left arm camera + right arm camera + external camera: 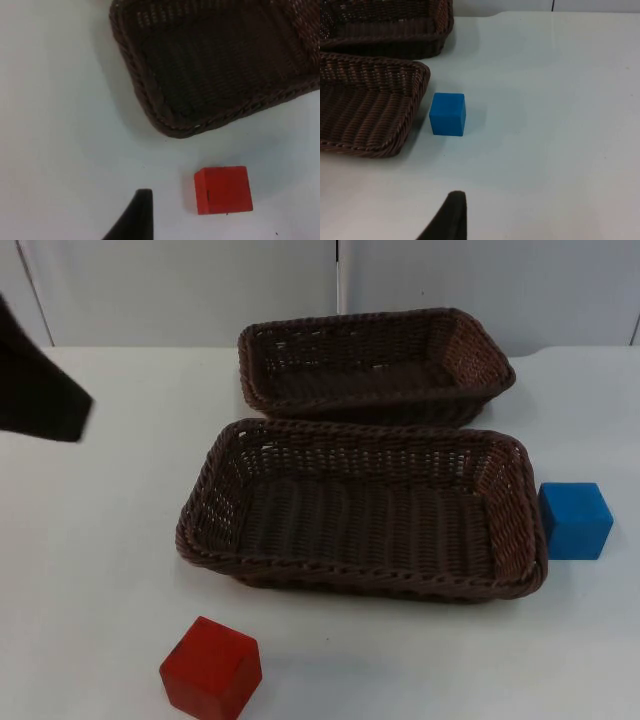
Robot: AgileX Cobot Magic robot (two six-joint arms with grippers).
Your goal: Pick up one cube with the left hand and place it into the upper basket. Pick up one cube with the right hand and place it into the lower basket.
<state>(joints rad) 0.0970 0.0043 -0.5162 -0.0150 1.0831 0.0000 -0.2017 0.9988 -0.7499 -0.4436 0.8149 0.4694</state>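
A red cube [211, 668] lies on the white table in front of the left corner of the lower basket [360, 575]. A blue cube [575, 520] rests just right of that basket. Behind it stands the upper basket [370, 405]; both wicker baskets hold nothing. In the left wrist view my left gripper [136, 217] hovers over the table beside the red cube [223, 190], apart from it, with the lower basket's corner [150, 95] beyond. My left arm [40, 390] hangs at the table's left side. My right gripper [451, 217] is well short of the blue cube [448, 114].
The grey partition wall [200, 290] closes the table behind the upper basket. White table top [90, 540] stretches left of the baskets and also right of the blue cube [560, 100]. The two baskets stand close together, nearly touching.
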